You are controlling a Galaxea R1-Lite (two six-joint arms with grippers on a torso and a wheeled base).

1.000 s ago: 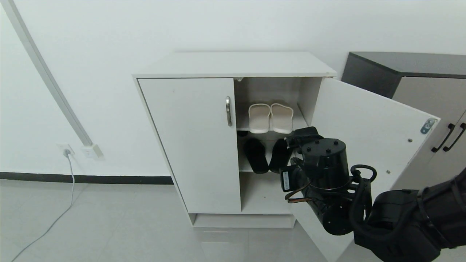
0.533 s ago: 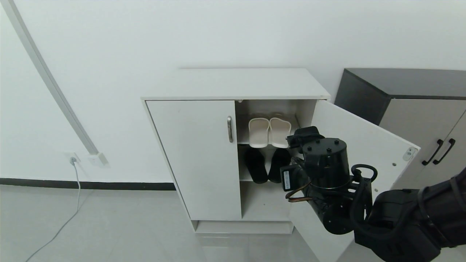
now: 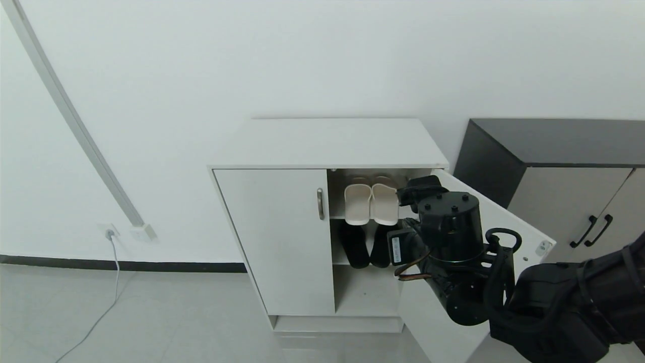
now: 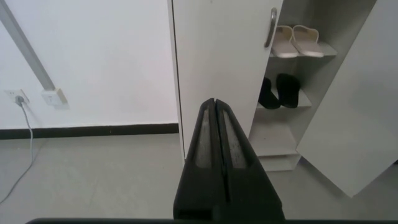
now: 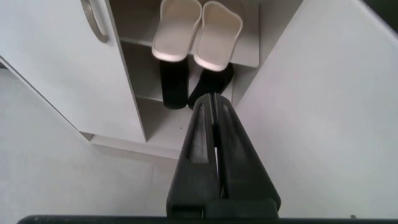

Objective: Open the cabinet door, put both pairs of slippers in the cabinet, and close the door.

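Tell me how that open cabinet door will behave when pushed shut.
The door looks like a flat, rigid panel, so it should swing as one piece. It seems hinged at the right of the cabinet, so a push likely sweeps it in an arc. The white slippers slightly overhang their shelf and might graze it.

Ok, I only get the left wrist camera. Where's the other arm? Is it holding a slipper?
Observer: No. The right end effector is shut and holds nothing. It hangs in front of the white cabinet's open side, next to the open door.
Operator: What's past that door?
Observer: A grey cabinet with a dark top. It stands against the wall on the white cabinet's right.
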